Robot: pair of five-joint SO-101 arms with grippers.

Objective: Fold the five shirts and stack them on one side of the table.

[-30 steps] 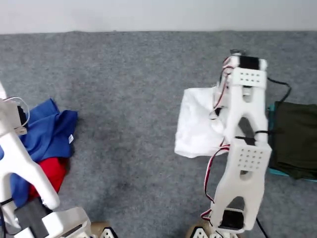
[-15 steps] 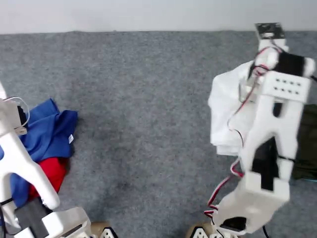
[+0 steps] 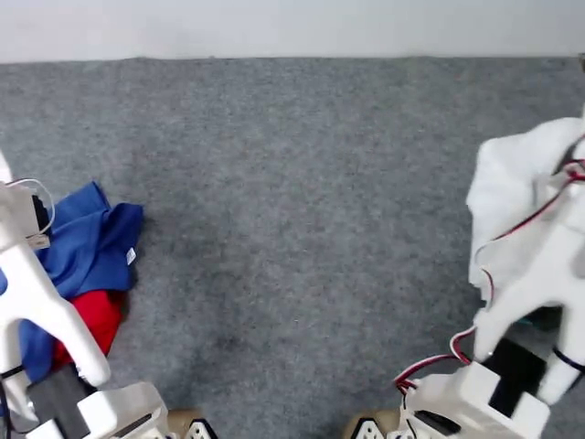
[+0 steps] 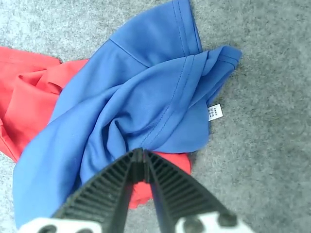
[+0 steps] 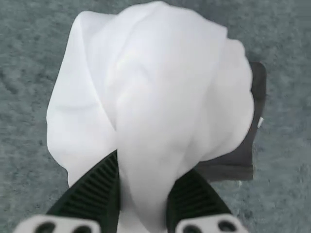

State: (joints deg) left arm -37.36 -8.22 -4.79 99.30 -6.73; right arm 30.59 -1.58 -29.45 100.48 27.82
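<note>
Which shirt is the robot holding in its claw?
The white shirt, pinched in the right gripper. The blue shirt and red shirt lie crumpled together on the table.

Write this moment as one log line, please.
right hand: shut on white shirt, over dark folded shirt | left hand: shut, tip at blue shirt, beside red shirt

I can read nothing here. The blue shirt [image 3: 87, 240] has a white tag [image 3: 132, 256] at its 3 o'clock edge. Its print is too small.
</note>
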